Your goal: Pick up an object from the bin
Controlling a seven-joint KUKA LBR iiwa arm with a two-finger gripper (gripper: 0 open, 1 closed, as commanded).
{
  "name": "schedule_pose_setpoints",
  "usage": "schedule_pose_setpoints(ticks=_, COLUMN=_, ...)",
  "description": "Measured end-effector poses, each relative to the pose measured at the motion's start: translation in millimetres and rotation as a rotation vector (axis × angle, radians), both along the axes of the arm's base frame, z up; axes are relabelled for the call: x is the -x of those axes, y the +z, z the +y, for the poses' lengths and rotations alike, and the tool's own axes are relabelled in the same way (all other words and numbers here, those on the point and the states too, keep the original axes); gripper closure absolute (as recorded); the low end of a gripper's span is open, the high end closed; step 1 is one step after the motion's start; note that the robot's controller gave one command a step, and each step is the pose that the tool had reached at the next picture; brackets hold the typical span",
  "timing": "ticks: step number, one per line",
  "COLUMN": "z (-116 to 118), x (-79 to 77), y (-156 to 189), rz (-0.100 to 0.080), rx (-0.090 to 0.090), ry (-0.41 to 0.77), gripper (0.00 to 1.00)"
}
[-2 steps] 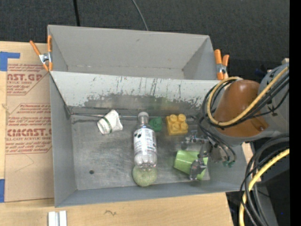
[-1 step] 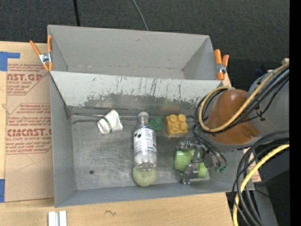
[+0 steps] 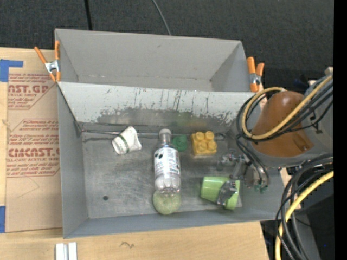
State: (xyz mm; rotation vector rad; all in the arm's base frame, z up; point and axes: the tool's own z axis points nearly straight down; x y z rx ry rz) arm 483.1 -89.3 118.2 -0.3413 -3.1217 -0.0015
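My gripper (image 3: 230, 191) is low at the bin's right front, its dark fingers down at the right end of a light green cylinder-shaped cup (image 3: 213, 189) lying on its side. The fingers seem to straddle that end, but whether they press on it is unclear. Just left lies a clear plastic bottle (image 3: 166, 167) with a white cap and white label, pointing front to back. A pale green ball (image 3: 166, 202) rests at the bottle's near end. A yellow studded block (image 3: 204, 143) sits behind the cup.
A small green round piece (image 3: 179, 142) lies beside the yellow block. A white crumpled cup-like thing (image 3: 126, 141) rests at the back left. The bin's left floor is bare metal. The arm with its orange cover and cables hangs over the right wall.
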Motion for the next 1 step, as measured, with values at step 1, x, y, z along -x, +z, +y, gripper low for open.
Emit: schedule_pose_setpoints(ticks=1, z=12.6, x=-1.7, y=-38.9, rz=-0.002, rx=0.001, ry=0.222, gripper=0.00)
